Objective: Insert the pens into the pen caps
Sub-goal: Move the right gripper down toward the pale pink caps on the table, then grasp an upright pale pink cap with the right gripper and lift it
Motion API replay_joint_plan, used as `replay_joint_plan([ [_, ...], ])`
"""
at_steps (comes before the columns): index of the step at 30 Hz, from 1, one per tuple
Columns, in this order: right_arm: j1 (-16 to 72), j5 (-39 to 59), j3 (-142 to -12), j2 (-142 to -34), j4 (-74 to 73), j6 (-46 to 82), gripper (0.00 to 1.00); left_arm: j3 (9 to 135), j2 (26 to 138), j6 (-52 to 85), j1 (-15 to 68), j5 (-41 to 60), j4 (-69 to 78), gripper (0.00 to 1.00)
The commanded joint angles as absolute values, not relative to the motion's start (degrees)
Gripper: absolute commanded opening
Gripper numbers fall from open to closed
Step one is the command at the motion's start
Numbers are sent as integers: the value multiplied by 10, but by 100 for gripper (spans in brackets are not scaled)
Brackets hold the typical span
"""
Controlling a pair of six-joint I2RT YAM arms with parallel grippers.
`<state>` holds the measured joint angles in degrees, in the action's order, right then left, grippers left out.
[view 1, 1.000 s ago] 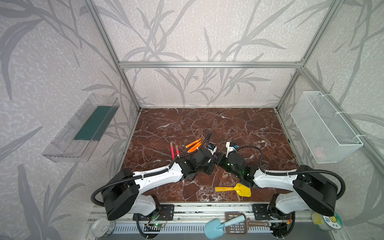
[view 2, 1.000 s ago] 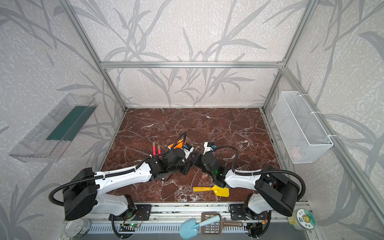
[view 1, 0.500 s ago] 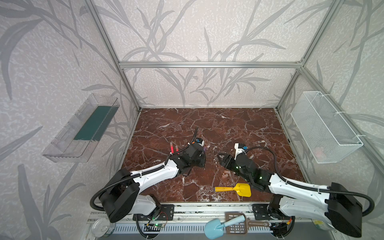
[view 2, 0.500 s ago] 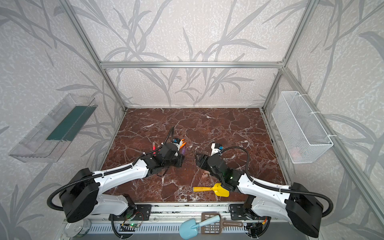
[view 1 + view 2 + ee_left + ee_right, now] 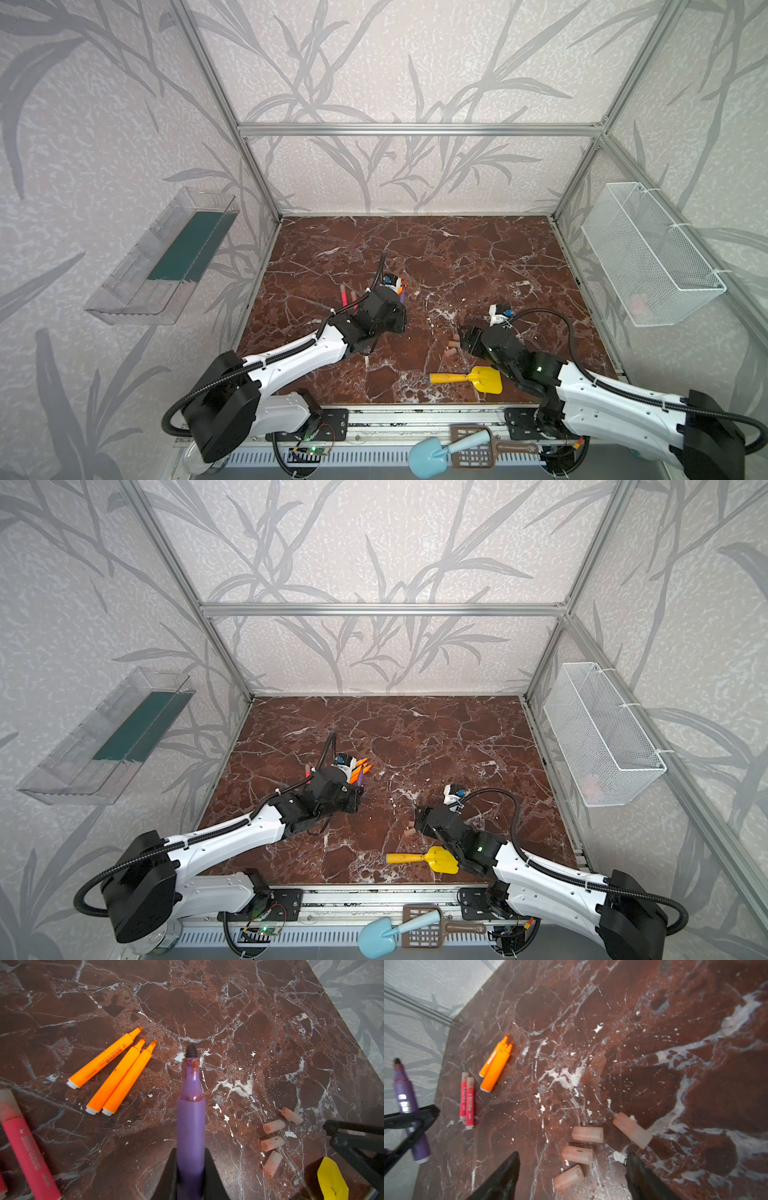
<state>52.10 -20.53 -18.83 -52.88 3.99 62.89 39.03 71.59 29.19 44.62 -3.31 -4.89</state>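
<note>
Smooth veined marble-look tabletop (image 5: 249,1001), matt plastic purple pen (image 5: 190,1126); frosted translucent plastic pen caps (image 5: 587,1134), white wire-mesh basket (image 5: 648,257)

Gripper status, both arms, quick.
Left gripper: closed, holding the purple pen.
Right gripper: open, holding nothing.

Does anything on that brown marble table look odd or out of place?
The yellow plastic toy shovel lying near the front edge seems a stray here. The purple marker pen in the left gripper shows reddish smears around its neck.
</note>
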Motion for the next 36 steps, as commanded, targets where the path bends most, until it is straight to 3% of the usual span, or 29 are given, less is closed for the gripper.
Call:
replay_joint_plan([
  [1,510,-189,-181,-567,3,644,79,383,699,297,447,-34,-36,0],
  [24,427,-149,-168,-690,-81,652,80,380,686,290,447,-42,-37,0],
  [36,426,-216,-281,-662,172,563,76,379,685,291,447,-39,-35,0],
])
